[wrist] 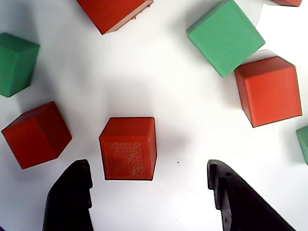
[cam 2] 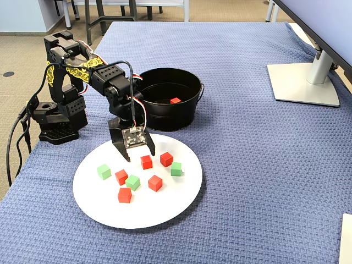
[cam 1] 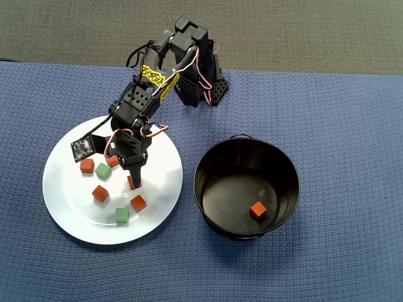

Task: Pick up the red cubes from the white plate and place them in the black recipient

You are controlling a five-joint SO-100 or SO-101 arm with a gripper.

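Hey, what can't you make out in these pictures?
Overhead view: the arm covers part of the white plate; only two green cubes show, while the fixed view shows three.
Wrist view: the edges cut off a red cube at the top and a green cube at the right; the black pot is out of frame.
Fixed view: the pot's near wall hides some of its floor.

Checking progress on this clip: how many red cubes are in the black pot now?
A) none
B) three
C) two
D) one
D: a single red cube lies on the floor of the black pot, also seen in the fixed view; the other red cubes sit on the white plate.
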